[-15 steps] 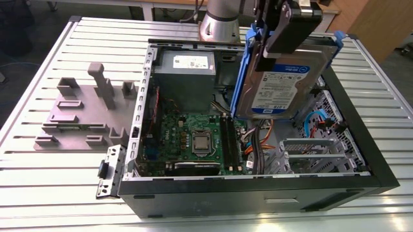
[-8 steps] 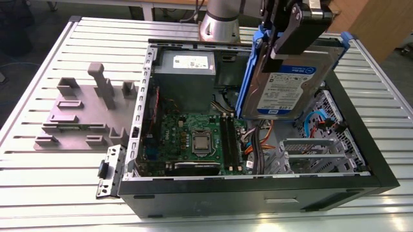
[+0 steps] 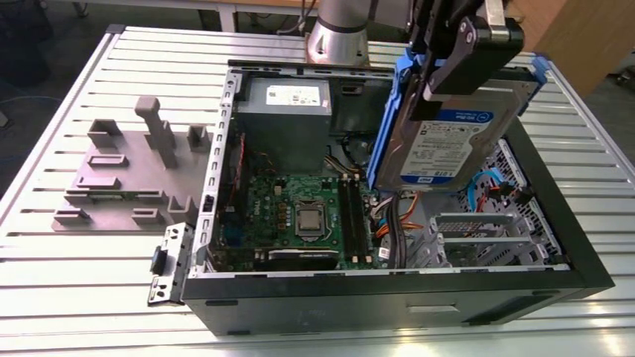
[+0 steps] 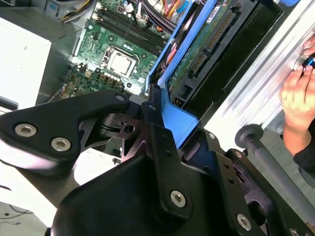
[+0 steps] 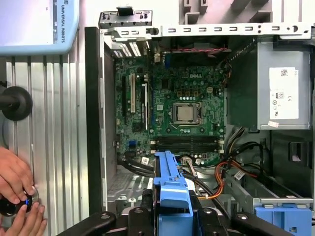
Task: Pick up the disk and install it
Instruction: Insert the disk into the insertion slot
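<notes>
End effector [image 3: 438, 76] tight around disk [image 3: 442, 145].

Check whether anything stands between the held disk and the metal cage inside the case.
The gripper holds the disk on edge above the open case. Loose orange and black cables lie just below the disk, beside the metal cage. Nothing else visible blocks the way down to the cage.

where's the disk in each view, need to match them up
Exterior view: the disk hangs tilted above the open case, toward the exterior view's right.
Second wrist view: the disk's green underside, beside the motherboard.
First wrist view: the disk edge-on, blue rail facing the camera.
Shared landmark: the silver processor.
</notes>
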`<state>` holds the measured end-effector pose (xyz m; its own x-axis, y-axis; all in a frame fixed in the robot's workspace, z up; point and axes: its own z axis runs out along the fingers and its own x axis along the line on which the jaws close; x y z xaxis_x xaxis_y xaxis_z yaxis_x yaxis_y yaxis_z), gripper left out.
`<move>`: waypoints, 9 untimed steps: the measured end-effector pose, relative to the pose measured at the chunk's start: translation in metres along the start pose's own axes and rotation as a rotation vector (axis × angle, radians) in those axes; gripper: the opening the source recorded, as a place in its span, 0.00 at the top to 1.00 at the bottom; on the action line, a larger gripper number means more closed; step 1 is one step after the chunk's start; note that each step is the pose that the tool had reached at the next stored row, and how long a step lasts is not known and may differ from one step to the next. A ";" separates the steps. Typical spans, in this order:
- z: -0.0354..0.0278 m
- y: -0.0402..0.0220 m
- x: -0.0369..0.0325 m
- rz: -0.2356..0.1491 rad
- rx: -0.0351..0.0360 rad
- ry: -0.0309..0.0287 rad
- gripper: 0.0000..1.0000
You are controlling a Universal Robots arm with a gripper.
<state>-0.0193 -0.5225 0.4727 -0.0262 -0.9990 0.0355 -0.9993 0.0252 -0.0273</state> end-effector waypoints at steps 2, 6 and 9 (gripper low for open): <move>0.0005 -0.0007 0.0039 0.000 0.0000 0.0000 0.64; 0.0012 -0.0019 0.0109 0.000 0.0000 0.0004 0.64; 0.0020 -0.0035 0.0154 0.000 0.0000 0.0005 0.64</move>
<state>-0.0162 -0.5380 0.4713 -0.0262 -0.9990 0.0359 -0.9993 0.0252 -0.0273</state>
